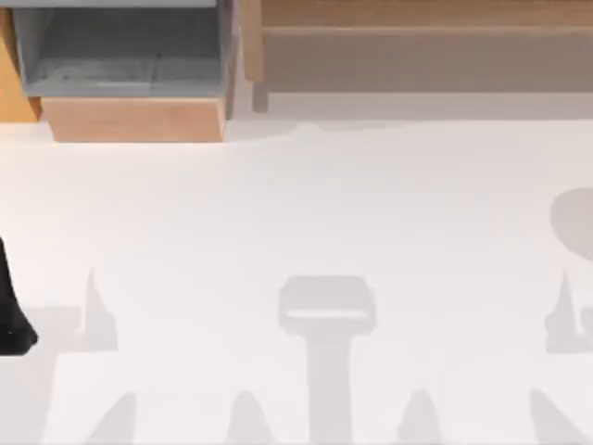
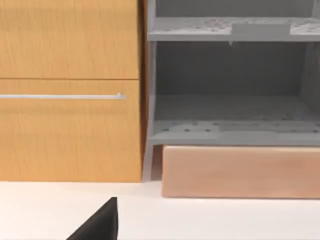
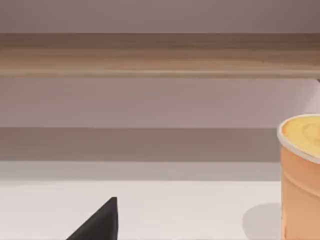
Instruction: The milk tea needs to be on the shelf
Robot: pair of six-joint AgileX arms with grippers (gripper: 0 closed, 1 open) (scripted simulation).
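Milk tea (image 3: 301, 175), an orange cup with a pale rim and yellow top, stood upright on the white worktop (image 1: 306, 213) in the right wrist view, casting a shadow beside its base. Behind it ran a long wooden rail (image 3: 150, 54) against a grey wall. At the far left of the worktop in the top view stood the grey shelf (image 1: 120, 56) on a light wooden base (image 1: 134, 119); the left wrist view faced it, showing two tiers, with an orange wooden cabinet (image 2: 67, 90) bearing a thin metal handle (image 2: 60, 96) just beside it. A dark part of the left arm (image 1: 11, 311) sat at the worktop's left edge. Whether either arm's jaws were open or closed could not be told.
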